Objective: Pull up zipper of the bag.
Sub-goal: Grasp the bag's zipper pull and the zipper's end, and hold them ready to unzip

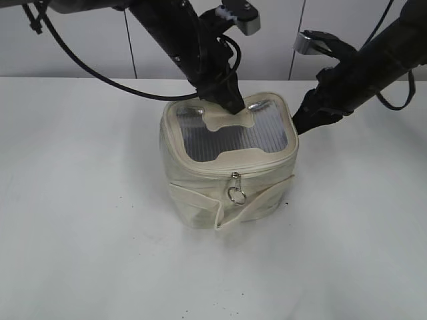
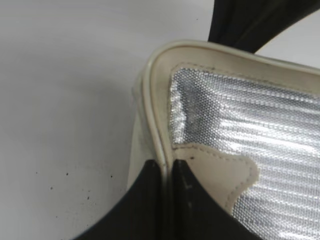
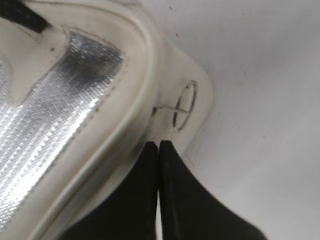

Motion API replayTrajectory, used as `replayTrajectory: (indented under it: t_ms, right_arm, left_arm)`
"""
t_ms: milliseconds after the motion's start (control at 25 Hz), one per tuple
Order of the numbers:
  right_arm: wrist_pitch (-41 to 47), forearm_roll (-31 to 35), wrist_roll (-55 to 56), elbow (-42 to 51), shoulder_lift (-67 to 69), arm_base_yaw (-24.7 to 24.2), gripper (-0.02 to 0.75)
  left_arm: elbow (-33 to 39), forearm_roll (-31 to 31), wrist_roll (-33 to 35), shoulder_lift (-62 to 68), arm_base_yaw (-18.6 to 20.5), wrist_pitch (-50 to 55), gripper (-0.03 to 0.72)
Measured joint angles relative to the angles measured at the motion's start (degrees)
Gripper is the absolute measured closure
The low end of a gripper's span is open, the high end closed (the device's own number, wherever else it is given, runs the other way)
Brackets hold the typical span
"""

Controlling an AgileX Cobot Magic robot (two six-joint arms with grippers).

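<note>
The cream bag (image 1: pixel 200 190) stands upright mid-table, with its grey ribbed top panel (image 1: pixel 230 137) facing up. The zipper (image 1: pixel 207 171) runs under the top rim, and a silver ring pull (image 1: pixel 237 195) hangs at the front. My left gripper (image 1: pixel 235 107) is at the back rim. In the left wrist view its jaws (image 2: pixel 167 167) are shut on the rim piping (image 2: pixel 154 100), next to the cream patch (image 2: pixel 227 175). My right gripper (image 1: pixel 297 125) is at the bag's right side. In the right wrist view its jaws (image 3: pixel 159 146) are shut, tips against the bag just below a second ring pull (image 3: pixel 184 105).
The white table (image 1: pixel 87 220) surrounds the bag. A pale panelled wall (image 1: pixel 80 47) runs along the back. Black cables (image 1: pixel 87 67) hang from the left arm above the table. The right arm (image 2: pixel 250 20) shows dark at the top of the left wrist view.
</note>
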Motion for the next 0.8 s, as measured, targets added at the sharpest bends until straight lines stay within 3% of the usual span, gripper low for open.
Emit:
replayTrajectory:
  t_ms: [200, 520, 800]
  right_arm:
    - [2.3, -7.7, 8.2, 1.4, -4.4, 0.0, 0.733]
    - [1.2, -8.7, 11.1, 10.9, -12.7, 0.0, 0.733]
    - [-19.4, -8.7, 11.3, 24.7, -20.0, 0.0, 0.733]
  left_arm:
    - [0.0, 0.3, 2.1, 0.0, -1.5, -0.5, 0.645]
    - [0.0, -3.5, 7.3, 0.3, -1.8, 1.1, 0.645]
    - [0.0, -5.1, 9.4, 0.4, -1.9, 1.9, 0.645]
